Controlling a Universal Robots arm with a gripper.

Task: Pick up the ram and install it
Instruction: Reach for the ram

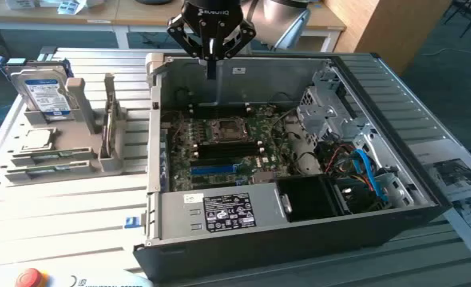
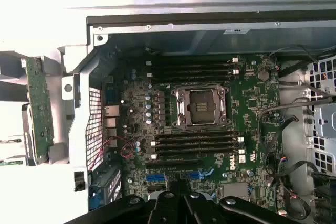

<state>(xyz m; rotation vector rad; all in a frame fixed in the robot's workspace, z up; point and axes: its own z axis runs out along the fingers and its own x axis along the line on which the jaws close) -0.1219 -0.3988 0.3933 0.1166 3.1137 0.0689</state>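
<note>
Fingers [image 1: 211,70] shut & empty over PC case [image 1: 299,239]; ram [image 2: 39,108] well apart, outside it.

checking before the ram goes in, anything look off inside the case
Nothing stands out. The motherboard looks intact, its black slots sit empty, and the ram stands on edge in the grey rack beside the case.

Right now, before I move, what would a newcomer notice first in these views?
The open computer case sits centre, its green motherboard and empty CPU socket exposed. The black hand hangs shut above the motherboard. On the exterior view's left a hard drive stands in a grey rack; the ram sits in a holder just outside the case.
</note>
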